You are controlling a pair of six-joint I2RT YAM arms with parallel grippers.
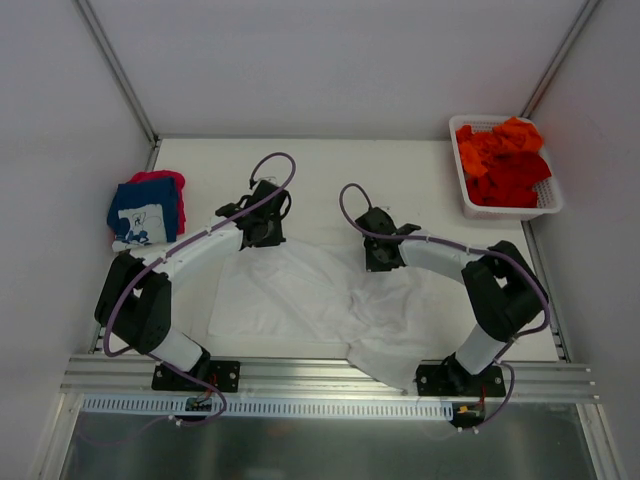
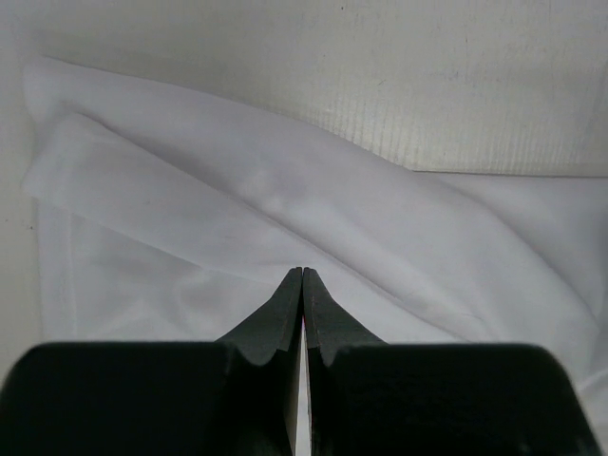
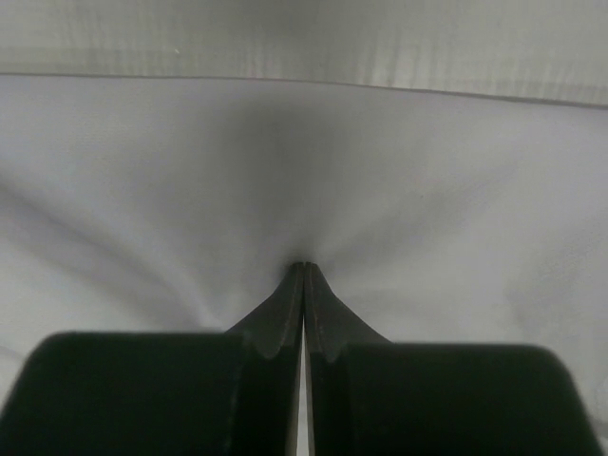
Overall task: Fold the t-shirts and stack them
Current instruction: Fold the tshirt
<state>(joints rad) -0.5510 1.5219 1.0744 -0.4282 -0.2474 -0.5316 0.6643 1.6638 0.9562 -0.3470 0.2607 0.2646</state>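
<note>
Folded t-shirts (image 1: pixel 148 208) sit stacked at the desk's (image 1: pixel 400 165) left edge, parked clear of the work. The white t-shirt (image 1: pixel 300 290) lies spread mid-desk for folding. The left fingers (image 2: pixel 302 280) are together at its far edge; whether they pinch cloth, I cannot tell. The right fingers (image 3: pixel 304 275) are clamped on it, creases radiating outward. Orange and red t-shirts (image 1: pixel 505 165) wait in the basket (image 1: pixel 510 212).

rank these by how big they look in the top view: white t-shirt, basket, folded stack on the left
1. white t-shirt, largest by far
2. basket
3. folded stack, somewhat smaller than the basket
</note>
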